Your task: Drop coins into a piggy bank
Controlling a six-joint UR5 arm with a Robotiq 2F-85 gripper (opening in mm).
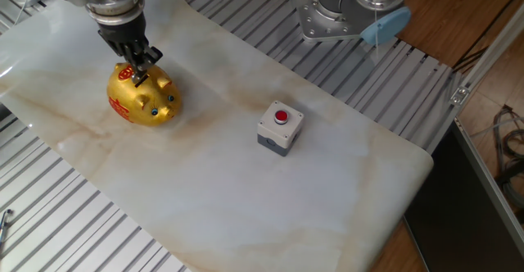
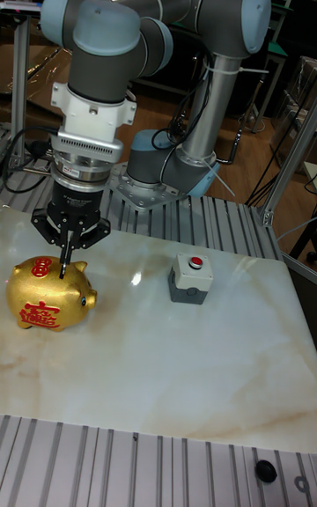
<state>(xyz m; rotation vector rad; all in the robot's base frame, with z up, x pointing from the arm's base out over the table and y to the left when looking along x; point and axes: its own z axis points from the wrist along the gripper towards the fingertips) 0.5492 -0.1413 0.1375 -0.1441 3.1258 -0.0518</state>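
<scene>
The piggy bank [image 1: 144, 100] [image 2: 46, 297] is shiny gold with red markings and stands on the left of the marble sheet. My gripper [image 1: 139, 70] [image 2: 62, 271] hangs straight down over its back. The fingertips are drawn together right at the dark top slot and look shut. I cannot see a coin between them. One tiny dark round disc lies on the metal slats at the front right, far from the gripper.
A small grey box with a red push-button [image 1: 280, 127] [image 2: 191, 277] stands mid-sheet, right of the pig. The arm's base [image 1: 340, 14] [image 2: 163, 177] is bolted behind the sheet. Ribbed aluminium table surrounds the marble sheet [image 1: 246, 190].
</scene>
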